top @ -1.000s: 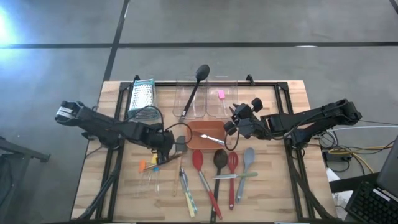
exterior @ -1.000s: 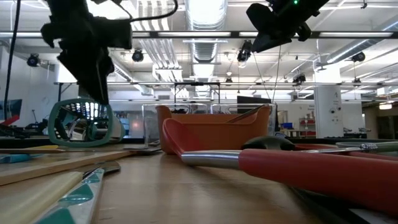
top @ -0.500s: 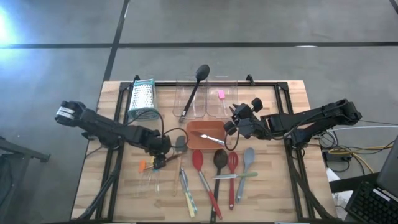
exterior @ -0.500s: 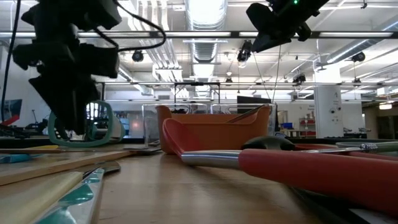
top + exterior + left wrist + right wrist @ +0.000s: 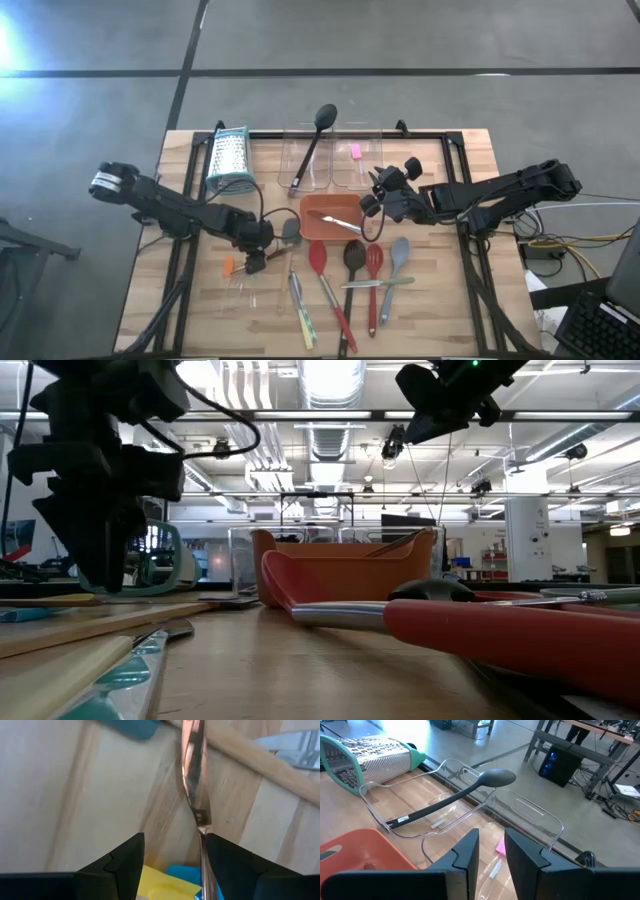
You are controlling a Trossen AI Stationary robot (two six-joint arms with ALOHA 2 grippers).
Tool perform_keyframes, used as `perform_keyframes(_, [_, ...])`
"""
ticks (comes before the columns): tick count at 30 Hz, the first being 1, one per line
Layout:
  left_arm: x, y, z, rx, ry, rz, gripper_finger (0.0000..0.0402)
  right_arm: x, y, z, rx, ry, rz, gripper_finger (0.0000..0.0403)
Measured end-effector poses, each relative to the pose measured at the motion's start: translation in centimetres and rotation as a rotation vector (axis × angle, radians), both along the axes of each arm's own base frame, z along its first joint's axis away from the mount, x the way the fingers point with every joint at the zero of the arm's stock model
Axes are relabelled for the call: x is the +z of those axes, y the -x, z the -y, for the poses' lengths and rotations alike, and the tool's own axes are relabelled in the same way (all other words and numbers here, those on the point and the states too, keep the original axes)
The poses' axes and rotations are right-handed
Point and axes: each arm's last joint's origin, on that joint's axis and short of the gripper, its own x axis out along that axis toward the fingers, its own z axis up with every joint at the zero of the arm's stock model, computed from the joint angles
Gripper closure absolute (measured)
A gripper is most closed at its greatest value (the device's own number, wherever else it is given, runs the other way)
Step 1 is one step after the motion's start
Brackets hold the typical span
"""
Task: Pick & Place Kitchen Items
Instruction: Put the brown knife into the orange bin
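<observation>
Small yellow [image 5: 156,883] and blue [image 5: 181,871] pieces lie on the wood near the table's left middle, with an orange piece [image 5: 228,266] beside them. My left gripper [image 5: 175,866] [image 5: 254,256] stands open, pointing steeply down, one finger on each side of the yellow and blue pieces. A thin shiny tool shaft [image 5: 194,780] runs past one finger. My right gripper [image 5: 495,852] [image 5: 368,198] hangs nearly closed, above the orange tray [image 5: 312,226]. Red [image 5: 318,258], black [image 5: 353,255] and grey [image 5: 400,250] spoons lie flat near the front.
A metal grater [image 5: 228,155] stands at the back left. Clear tubs [image 5: 470,815] at the back hold a black spoon [image 5: 315,138] and a pink piece [image 5: 355,151]. Thin green-yellow-handled tools [image 5: 300,312] lie near the front edge. A thin pale tool [image 5: 340,222] rests in the tray.
My left gripper has come down toward the table and a little toward its near edge, tipping steeper, and now stands low over the small pieces. Its finger gap looks unchanged. My right arm has kept still.
</observation>
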Motion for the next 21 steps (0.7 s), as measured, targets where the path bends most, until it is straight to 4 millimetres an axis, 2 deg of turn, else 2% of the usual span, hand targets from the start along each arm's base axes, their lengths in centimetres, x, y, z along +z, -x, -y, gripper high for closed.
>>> perform_keyframes(12, [-0.9,-0.6,0.8,-0.062,0.041,-0.007,0.0184,0.0,0.0,0.0,0.000,0.000,0.003,0.0332])
perform_keyframes(21, [-1.7,-1.0,1.0,-0.073,0.031,-0.037,0.0184,0.0,0.0,0.0,-0.001,0.000,0.005,0.0322])
